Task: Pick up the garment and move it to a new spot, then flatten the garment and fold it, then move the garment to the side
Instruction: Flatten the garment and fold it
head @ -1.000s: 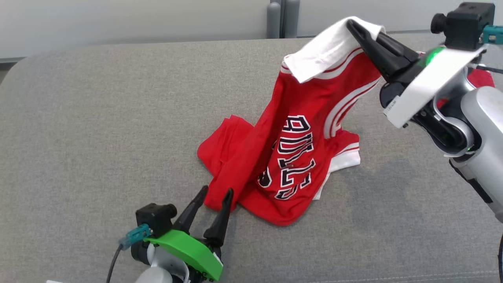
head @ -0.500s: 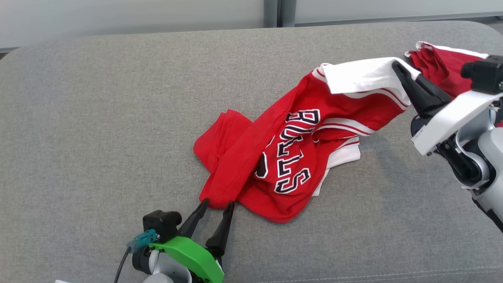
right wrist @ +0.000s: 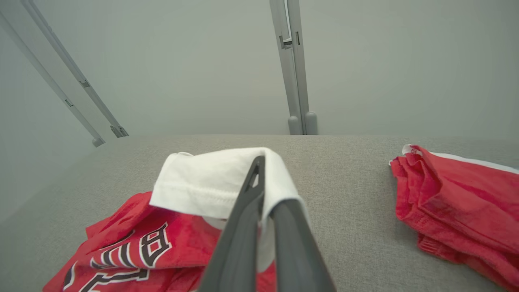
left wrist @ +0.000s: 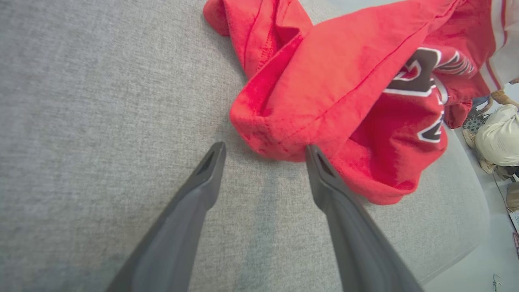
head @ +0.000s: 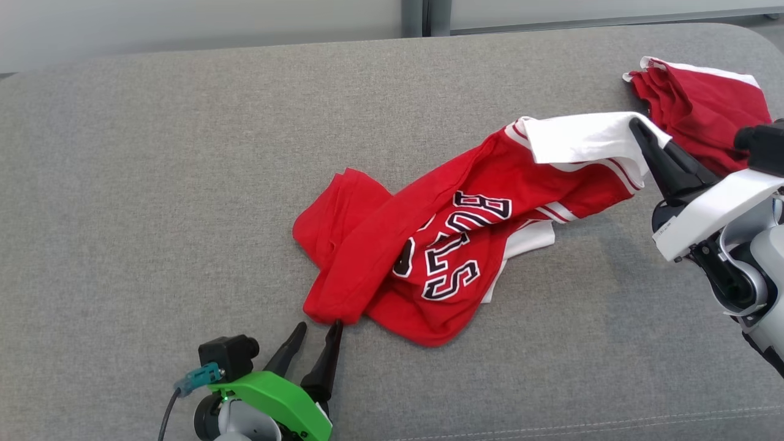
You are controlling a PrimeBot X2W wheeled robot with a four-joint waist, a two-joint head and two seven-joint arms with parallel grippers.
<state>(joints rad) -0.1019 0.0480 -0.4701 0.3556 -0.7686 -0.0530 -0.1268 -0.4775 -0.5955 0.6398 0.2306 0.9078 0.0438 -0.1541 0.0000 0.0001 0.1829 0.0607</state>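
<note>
Right end effector (head: 637,125) pinching jersey (head: 380,245), left end effector (head: 318,326) splayed

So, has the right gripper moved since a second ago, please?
Yes. The right gripper, clamping the jersey, has sunk from above the cushion's back edge to below it.

Red garment (head: 380,245) (black lettering, white trim) lies crumpled, one white end raised.

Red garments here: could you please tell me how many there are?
2: the lettered jersey lies crumpled mid-surface, its white edge in the right end effector; another red garment lies folded at far right.
</note>
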